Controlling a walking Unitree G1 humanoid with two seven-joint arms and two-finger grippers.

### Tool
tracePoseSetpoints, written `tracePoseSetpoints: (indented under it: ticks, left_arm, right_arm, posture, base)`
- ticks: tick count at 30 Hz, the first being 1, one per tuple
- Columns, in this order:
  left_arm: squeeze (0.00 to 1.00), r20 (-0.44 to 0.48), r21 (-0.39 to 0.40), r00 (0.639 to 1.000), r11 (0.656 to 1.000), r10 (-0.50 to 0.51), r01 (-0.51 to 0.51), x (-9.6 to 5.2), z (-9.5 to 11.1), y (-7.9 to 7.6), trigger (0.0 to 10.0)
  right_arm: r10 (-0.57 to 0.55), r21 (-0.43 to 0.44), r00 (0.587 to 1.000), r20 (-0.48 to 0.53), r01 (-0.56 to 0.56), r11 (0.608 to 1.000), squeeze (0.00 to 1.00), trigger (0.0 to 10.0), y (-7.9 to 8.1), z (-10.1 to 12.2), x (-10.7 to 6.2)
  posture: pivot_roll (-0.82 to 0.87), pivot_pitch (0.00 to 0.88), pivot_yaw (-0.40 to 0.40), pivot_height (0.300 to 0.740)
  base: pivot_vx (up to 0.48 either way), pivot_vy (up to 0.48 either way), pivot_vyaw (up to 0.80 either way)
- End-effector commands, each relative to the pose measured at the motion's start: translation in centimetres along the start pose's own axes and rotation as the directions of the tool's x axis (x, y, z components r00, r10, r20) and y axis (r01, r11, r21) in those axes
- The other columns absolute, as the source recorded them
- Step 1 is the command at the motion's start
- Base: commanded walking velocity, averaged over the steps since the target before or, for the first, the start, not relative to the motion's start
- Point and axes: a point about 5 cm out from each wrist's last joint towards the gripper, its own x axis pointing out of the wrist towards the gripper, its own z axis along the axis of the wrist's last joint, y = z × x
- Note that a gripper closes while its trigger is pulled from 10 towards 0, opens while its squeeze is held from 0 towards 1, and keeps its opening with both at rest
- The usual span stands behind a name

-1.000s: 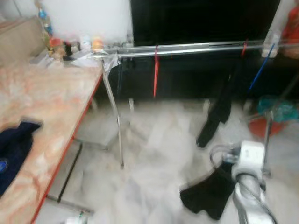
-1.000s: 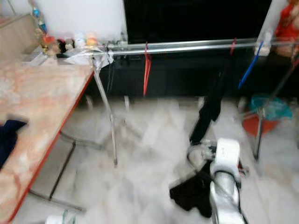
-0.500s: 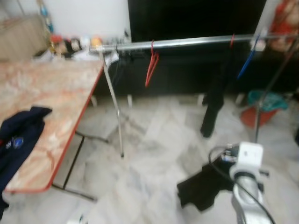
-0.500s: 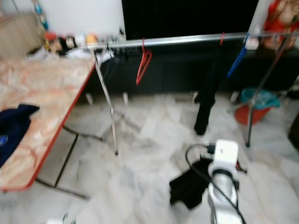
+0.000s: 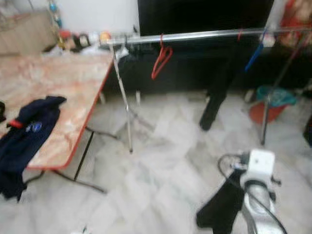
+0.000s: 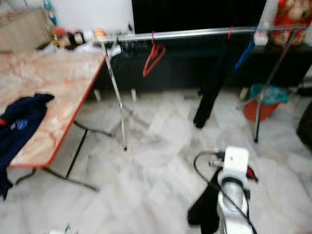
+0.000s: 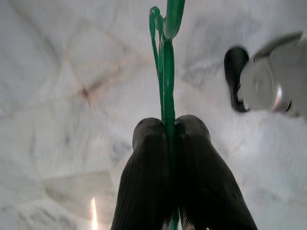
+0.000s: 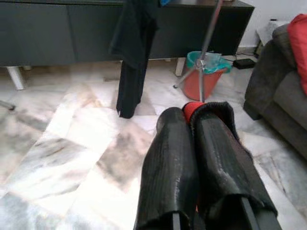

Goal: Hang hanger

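My left gripper (image 7: 169,125) is shut on a thin green hanger (image 7: 166,57), held over the marble floor. My right gripper (image 8: 188,116) is shut on a red hanger (image 8: 193,107) with black cloth (image 8: 225,139) draped over one finger. In the eye views that black garment (image 5: 222,210) hangs below my right arm (image 5: 258,178) at the bottom right. Ahead runs a silver clothes rail (image 5: 195,35). On it hang an empty red hanger (image 5: 161,61), a black garment (image 5: 217,92) and a blue hanger (image 5: 254,56).
A marble-topped table (image 5: 63,87) with a red edge stands at the left, a navy garment (image 5: 27,134) drooping over its near edge. A red bucket (image 5: 270,105) sits beyond the rail's right leg, and a grey sofa (image 8: 283,91) is further right. Open floor lies between me and the rail.
The whole picture has shifted as the camera moved: the rail sits farther off and more of the table and navy garment show. Both grippers keep their hold.
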Motion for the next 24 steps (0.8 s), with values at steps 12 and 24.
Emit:
tracePoseSetpoints:
  ticks: [12,24]
  left_arm:
    - [0.00,-0.007,-0.002,1.000,1.000,0.002,-0.002,0.00,0.01,0.12,10.0]
    - [0.00,-0.007,-0.008,1.000,1.000,0.003,-0.003,0.00,0.00,0.09,10.0]
  right_arm:
    - [-0.003,0.026,0.999,0.044,0.002,1.000,0.00,10.0,0.35,1.22,0.29]
    - [-0.001,0.024,0.999,0.044,0.000,1.000,0.00,10.0,0.32,1.26,0.25]
  posture:
    - [-0.03,0.000,0.059,0.740]
    - [-0.03,0.000,0.053,0.740]
  base:
    - [-0.294,0.000,0.00]
    - [-0.298,0.000,0.00]
